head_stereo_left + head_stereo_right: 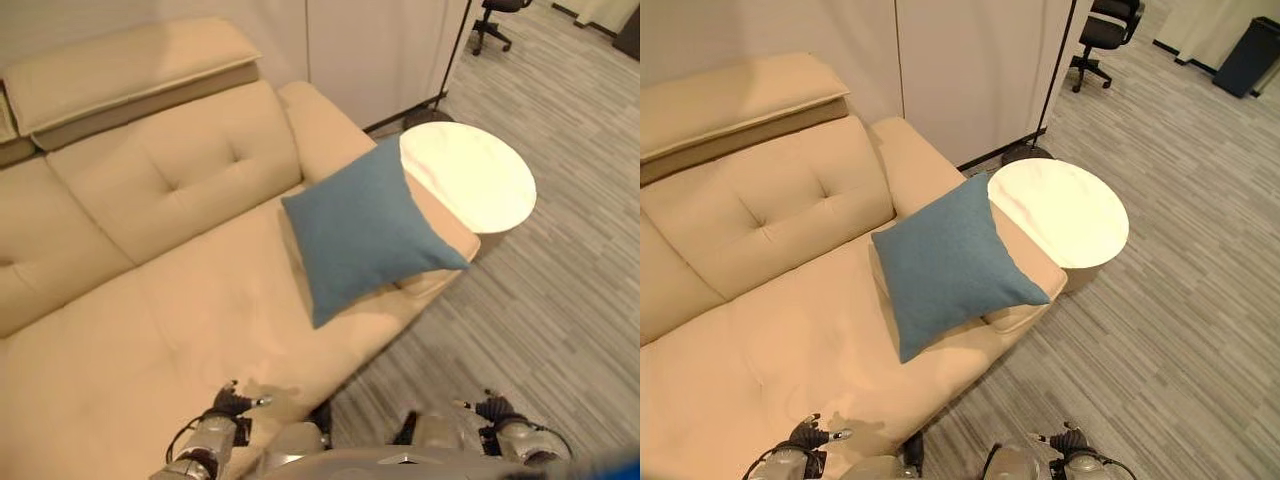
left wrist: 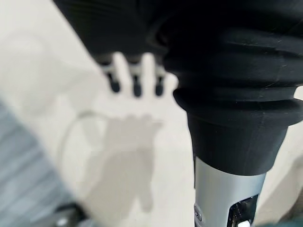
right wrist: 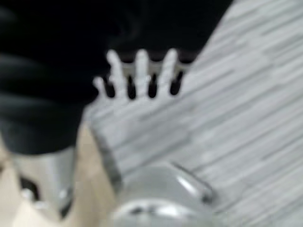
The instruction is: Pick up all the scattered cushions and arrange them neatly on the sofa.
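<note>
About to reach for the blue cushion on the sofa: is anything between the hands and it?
Nothing visible. The blue cushion leans against the sofa armrest, beside the round white table. Bare seat lies between it and the left robot hand; the right robot hand hangs over the floor.

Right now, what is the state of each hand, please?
Left hand: open, fingers straight, holding nothing.
Right hand: open, fingers straight, holding nothing.
</note>
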Robot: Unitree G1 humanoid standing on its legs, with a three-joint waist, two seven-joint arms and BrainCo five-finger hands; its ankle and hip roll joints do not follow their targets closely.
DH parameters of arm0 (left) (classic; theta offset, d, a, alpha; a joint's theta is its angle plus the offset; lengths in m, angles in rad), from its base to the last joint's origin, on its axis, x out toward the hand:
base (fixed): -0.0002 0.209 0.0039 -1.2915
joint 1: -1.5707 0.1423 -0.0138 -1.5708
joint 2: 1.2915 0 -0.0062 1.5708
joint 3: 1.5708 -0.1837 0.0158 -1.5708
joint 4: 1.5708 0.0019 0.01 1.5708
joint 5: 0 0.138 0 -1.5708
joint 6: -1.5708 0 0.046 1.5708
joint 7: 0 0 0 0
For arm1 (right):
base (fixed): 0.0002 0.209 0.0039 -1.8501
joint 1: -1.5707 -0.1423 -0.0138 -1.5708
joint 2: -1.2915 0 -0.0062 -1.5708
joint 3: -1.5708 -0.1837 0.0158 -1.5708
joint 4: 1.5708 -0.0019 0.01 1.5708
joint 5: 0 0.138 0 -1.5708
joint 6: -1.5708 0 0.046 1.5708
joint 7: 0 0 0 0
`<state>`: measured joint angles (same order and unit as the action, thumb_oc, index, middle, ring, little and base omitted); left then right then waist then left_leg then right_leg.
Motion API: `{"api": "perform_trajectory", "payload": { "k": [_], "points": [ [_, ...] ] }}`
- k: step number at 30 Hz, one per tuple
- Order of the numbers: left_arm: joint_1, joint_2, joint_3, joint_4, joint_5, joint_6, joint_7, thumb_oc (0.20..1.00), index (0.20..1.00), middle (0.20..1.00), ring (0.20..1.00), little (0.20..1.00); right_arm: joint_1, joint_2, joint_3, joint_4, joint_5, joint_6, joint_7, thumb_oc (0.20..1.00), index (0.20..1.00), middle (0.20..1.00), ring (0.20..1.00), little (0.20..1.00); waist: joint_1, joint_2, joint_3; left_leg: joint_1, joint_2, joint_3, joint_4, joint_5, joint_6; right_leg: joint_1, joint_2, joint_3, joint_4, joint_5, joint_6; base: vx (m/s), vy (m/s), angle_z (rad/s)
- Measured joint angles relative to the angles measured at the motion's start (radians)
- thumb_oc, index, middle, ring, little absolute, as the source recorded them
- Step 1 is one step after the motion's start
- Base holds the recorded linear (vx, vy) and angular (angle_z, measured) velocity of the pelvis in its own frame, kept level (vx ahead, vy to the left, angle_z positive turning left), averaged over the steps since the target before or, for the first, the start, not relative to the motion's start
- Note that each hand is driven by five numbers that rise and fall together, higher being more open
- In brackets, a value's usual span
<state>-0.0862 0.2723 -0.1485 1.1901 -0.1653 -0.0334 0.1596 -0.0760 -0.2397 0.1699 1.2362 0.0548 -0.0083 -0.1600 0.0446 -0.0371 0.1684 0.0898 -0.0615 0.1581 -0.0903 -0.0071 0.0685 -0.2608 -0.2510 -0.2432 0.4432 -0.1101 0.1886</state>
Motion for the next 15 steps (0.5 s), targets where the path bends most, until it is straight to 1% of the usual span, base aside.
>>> {"api": "perform_trajectory", "payload": {
  "k": [1,2,3,4,5,6,7,8,9,11,13,14,15],
  "points": [
    [-0.002,0.017,0.002,0.003,0.0,0.0,0.001,1.0,1.0,1.0,1.0,1.0,0.002,0.003,0.0,-0.002,0.0,0.0,0.0,1.0,1.0,1.0,1.0,1.0,-0.001,-0.033,-0.012,-0.002,-0.016,-0.019,0.001,-0.003,-0.003,0.008,0.051,0.095,-0.238,0.046,0.015,0.15,-0.068,0.57],
    [-0.002,0.02,0.002,0.005,0.0,0.001,0.001,1.0,1.0,1.0,1.0,1.0,0.001,0.003,-0.002,-0.002,0.0,0.0,0.0,1.0,1.0,1.0,1.0,1.0,-0.005,-0.036,-0.01,-0.002,-0.022,-0.026,0.0,-0.004,-0.003,-0.003,0.056,0.092,-0.282,0.08,0.008,0.23,-0.119,0.63],
    [0.014,0.014,0.001,0.006,0.0,0.001,0.001,1.0,1.0,1.0,1.0,1.0,-0.001,0.006,-0.014,0.014,0.0,0.0,0.0,1.0,1.0,1.0,1.0,1.0,-0.008,-0.054,-0.022,0.018,-0.026,-0.05,0.001,-0.017,0.001,0.015,0.072,0.091,-0.365,0.154,0.003,0.18,-0.09,0.54],
    [0.024,0.011,0.001,0.006,0.0,0.001,0.001,1.0,1.0,1.0,1.0,1.0,0.003,0.008,-0.021,0.02,0.0,0.0,-0.001,1.0,1.0,1.0,1.0,1.0,-0.014,-0.055,-0.023,0.037,-0.026,-0.066,0.001,-0.025,0.0,0.037,0.073,0.091,-0.365,0.173,-0.01,0.14,-0.08,0.58],
    [0.044,0.006,0.002,0.005,0.0,0.0,0.002,1.0,1.0,1.0,1.0,1.0,0.031,0.009,-0.026,0.021,0.0,0.0,0.0,1.0,1.0,1.0,1.0,1.0,-0.016,-0.069,-0.039,0.066,-0.022,-0.086,0.001,-0.045,-0.018,0.082,0.077,0.079,-0.388,0.223,-0.041,0.19,-0.102,0.39],
    [0.063,0.001,0.001,0.003,0.0,0.0,0.001,1.0,1.0,1.0,1.0,1.0,0.039,0.008,-0.037,0.023,0.0,0.0,-0.001,1.0,1.0,1.0,1.0,1.0,-0.016,-0.059,-0.049,0.08,-0.002,-0.092,0.004,-0.057,-0.036,0.101,0.1,0.066,-0.407,0.247,-0.078,0.17,-0.104,0.22],
    [0.073,-0.011,0.003,0.003,0.0,0.002,0.002,1.0,1.0,1.0,1.0,1.0,0.035,0.003,-0.045,0.026,0.0,0.001,-0.001,1.0,1.0,1.0,1.0,1.0,-0.025,-0.037,-0.059,0.088,0.037,-0.094,0.003,-0.069,-0.056,0.149,0.138,0.042,-0.472,0.256,-0.099,0.23,-0.152,0.16],
    [0.074,-0.02,0.003,0.002,0.0,0.002,0.001,1.0,1.0,1.0,1.0,1.0,0.043,0.002,-0.045,0.027,0.0,0.001,-0.001,1.0,1.0,1.0,1.0,1.0,-0.028,-0.027,-0.068,0.104,0.058,-0.109,0.006,-0.078,-0.07,0.193,0.162,0.024,-0.521,0.263,-0.106,0.12,-0.094,0.16],
    [0.073,-0.033,0.003,-0.005,-0.002,0.001,0.001,1.0,1.0,1.0,1.0,1.0,0.063,-0.003,-0.045,0.025,0.001,0.001,-0.002,1.0,1.0,1.0,1.0,1.0,-0.028,-0.023,-0.084,0.115,0.079,-0.11,0.016,-0.087,-0.085,0.218,0.186,0.017,-0.542,0.26,-0.132,0.11,-0.085,0.16],
    [0.078,-0.036,0.002,-0.04,-0.007,-0.002,0.001,1.0,1.0,1.0,1.0,1.0,0.072,-0.019,-0.046,0.013,0.001,0.0,-0.006,1.0,1.0,1.0,1.0,1.0,-0.027,-0.021,-0.091,0.097,0.092,-0.109,0.045,-0.093,-0.095,0.22,0.198,0.014,-0.537,0.261,-0.152,0.05,-0.052,0.01],
    [0.067,-0.037,0.003,-0.044,-0.011,-0.002,0.002,1.0,1.0,1.0,1.0,1.0,0.07,-0.037,-0.048,-0.004,0.001,0.0,-0.01,1.0,1.0,1.0,1.0,1.0,-0.027,-0.017,-0.091,0.092,0.1,-0.11,0.046,-0.094,-0.095,0.218,0.206,0.014,-0.537,0.259,-0.155,0.02,-0.045,0.0],
    [0.051,-0.036,0.012,-0.083,-0.016,-0.002,0.005,1.0,1.0,1.0,1.0,1.0,0.075,-0.071,-0.081,-0.026,0.001,-0.002,-0.015,1.0,1.0,1.0,1.0,1.0,-0.029,-0.009,-0.096,0.082,0.11,-0.11,0.04,-0.095,-0.097,0.206,0.215,0.008,-0.537,0.257,-0.154,0.02,-0.033,0.08],
    [0.045,-0.036,0.014,-0.092,-0.021,-0.006,0.011,1.0,1.0,1.0,1.0,1.0,0.075,-0.085,-0.091,-0.027,0.002,-0.006,-0.023,1.0,1.0,1.0,1.0,1.0,-0.029,-0.008,-0.096,0.078,0.111,-0.111,0.037,-0.095,-0.097,0.202,0.216,0.006,-0.537,0.256,-0.152,0.01,-0.023,0.08]
  ]
}}
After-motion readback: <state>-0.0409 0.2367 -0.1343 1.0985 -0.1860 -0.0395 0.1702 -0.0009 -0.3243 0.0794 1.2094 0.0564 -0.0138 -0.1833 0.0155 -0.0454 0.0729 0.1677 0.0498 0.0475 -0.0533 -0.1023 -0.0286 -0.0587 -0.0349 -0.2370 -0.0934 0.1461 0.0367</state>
